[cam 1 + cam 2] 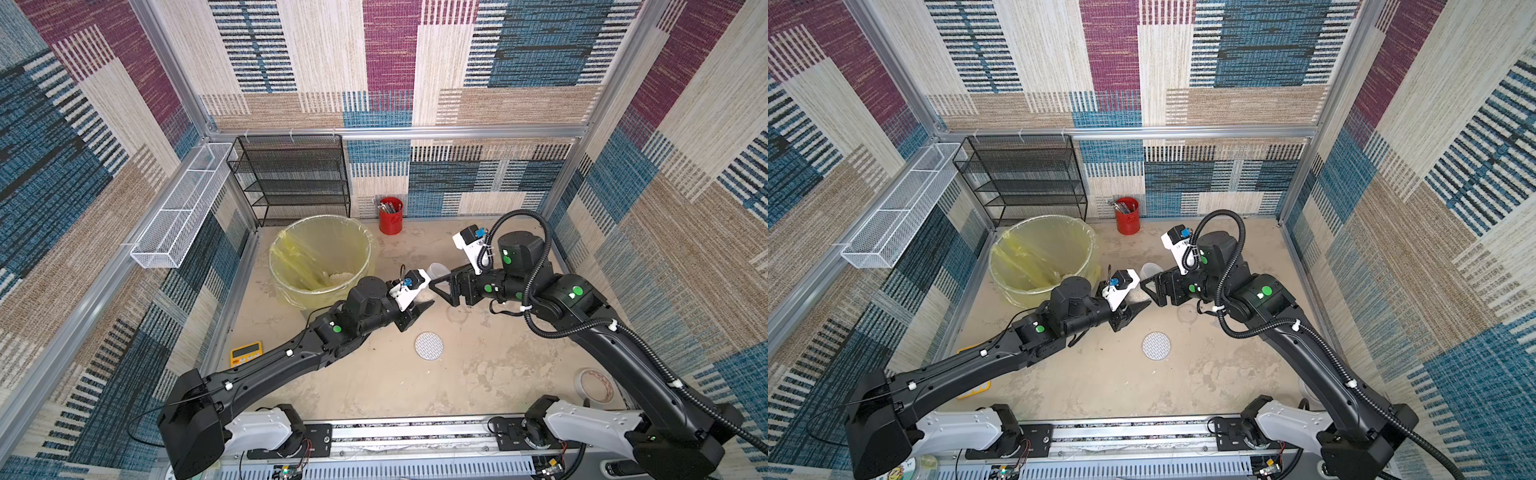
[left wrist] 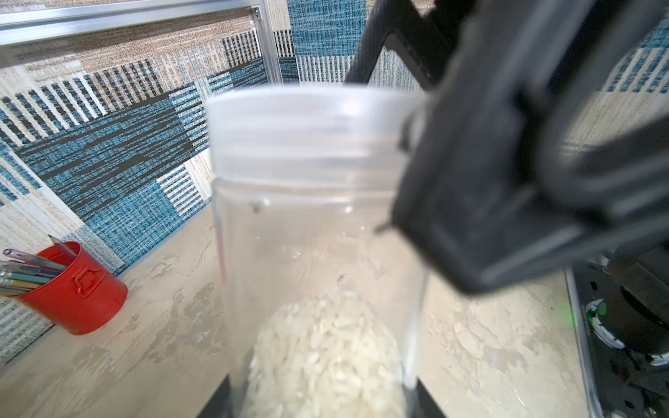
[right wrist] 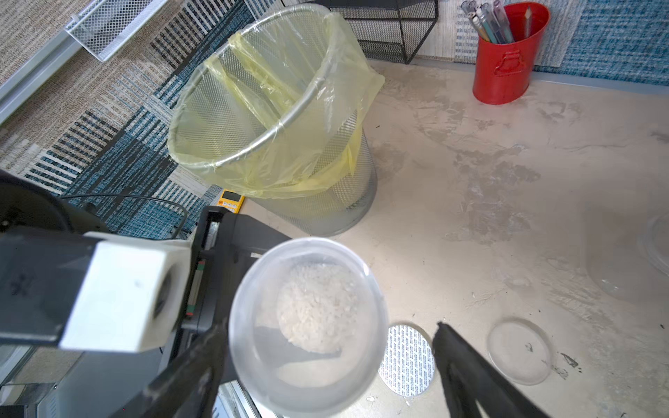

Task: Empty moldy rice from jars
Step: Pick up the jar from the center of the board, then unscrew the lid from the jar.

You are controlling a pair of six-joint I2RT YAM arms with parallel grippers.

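While the left gripper [image 1: 420, 311] is clamped low on the body of a clear jar [image 2: 315, 217], the step in hand looks to be carrying that jar to the bin [image 3: 282, 127] and tipping it out. The jar is held off the table [image 3: 470, 181], near the bin, with its open mouth toward the right gripper [image 1: 441, 293]. That gripper stands wide around the threaded neck and holds nothing. In the right wrist view 1 finger is clearly apart from the rim; the other is too blurred to judge for contact.

To do this well, I would back the right gripper straight off the neck first, so it cannot knock the mouth. The left arm should then bring the mouth well inside the bin's rim before rolling the wrist, because the yellow liner [image 3: 325, 72] hangs loose and grains dropped at the edge would land on the table. A slow roll suits a low grip on smooth plastic.

The held jar has rice [image 3: 315, 307] heaped at its base end, and most of the jar is empty. The bin holds a pale heap of rice [image 1: 340, 277] at the bottom of its liner. A 2nd clear jar [image 1: 437, 269] stands behind the right gripper and looks empty, though I cannot be sure. I cannot find a 3rd. A clear lid [image 3: 519, 351] and a foil seal [image 3: 407, 362] lie flat near each other. The red cup [image 3: 506, 72] holds pens.
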